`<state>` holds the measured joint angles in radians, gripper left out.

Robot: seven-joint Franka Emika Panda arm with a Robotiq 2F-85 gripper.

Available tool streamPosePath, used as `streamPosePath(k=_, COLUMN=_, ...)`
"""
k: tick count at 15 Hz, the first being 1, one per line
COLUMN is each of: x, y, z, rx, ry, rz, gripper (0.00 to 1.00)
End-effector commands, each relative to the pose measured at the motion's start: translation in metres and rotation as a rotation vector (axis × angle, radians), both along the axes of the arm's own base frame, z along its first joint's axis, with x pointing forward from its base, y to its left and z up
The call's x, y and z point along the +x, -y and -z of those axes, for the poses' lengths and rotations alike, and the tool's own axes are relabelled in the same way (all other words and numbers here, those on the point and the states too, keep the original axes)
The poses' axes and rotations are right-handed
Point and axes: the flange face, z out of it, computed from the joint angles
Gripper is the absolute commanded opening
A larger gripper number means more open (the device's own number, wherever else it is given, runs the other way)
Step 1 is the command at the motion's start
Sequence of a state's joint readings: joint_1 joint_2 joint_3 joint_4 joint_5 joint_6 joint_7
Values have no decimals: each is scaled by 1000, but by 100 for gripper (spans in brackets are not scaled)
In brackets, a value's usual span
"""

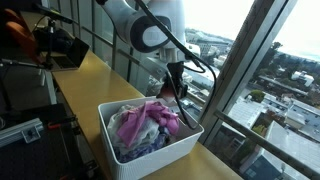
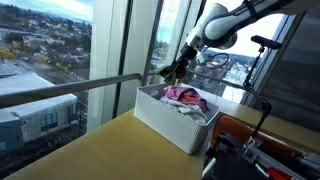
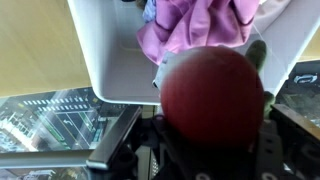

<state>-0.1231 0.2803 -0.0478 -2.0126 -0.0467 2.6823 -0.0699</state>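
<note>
Your gripper [image 3: 212,62] is pressed together, holding a red round object [image 3: 212,100], smooth and apple-sized in look. It fills the lower middle of the wrist view, with the fingers shut together, not spread around it. In both exterior views the gripper [image 1: 172,88] [image 2: 178,72] hangs from the bent white arm just above a white basket [image 1: 150,160] [image 2: 165,120], at the basket's corner nearest the window glass. The red object is too dark and small to make out clearly in those views. From the wrist, it sits in the air over the basket's rim [image 3: 115,60], partly over the basket and partly over the glass and the street far below. The basket is rectangular, with ribbed sides. It is heaped with pink and purple cloth [image 1: 145,125] [image 2: 185,97] [image 3: 195,25], some of it rising above the rim. The red object is just beside the cloth; you cannot tell whether they touch. The basket stands on a long wooden counter [image 1: 95,80] [image 2: 100,150], close to its window-side edge. A grey window rail [image 2: 70,88] runs alongside that edge, with city rooftops beyond.
</note>
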Motion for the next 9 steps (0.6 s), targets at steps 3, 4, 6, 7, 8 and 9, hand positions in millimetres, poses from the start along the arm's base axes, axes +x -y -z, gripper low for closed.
streamPosePath(k=3, x=9, y=-5, z=103, rx=45, ry=-131, rz=-8, gripper=0)
streamPosePath(k=4, x=7, y=-5, z=124, rx=51, ry=-158, rz=-8, gripper=0)
streamPosePath(k=6, x=2, y=-5, z=167, rx=62, ry=-217, rz=-3, gripper=0)
streamPosePath(k=7, x=-1, y=-5, z=184, rx=64, ry=-242, rz=-3, gripper=0)
streamPosePath(k=8, x=-4, y=-8, z=197, rx=67, ry=-263, rz=-5, gripper=0)
streamPosePath(k=9, x=-6, y=-10, z=204, rx=64, ry=-271, rz=-12, gripper=25)
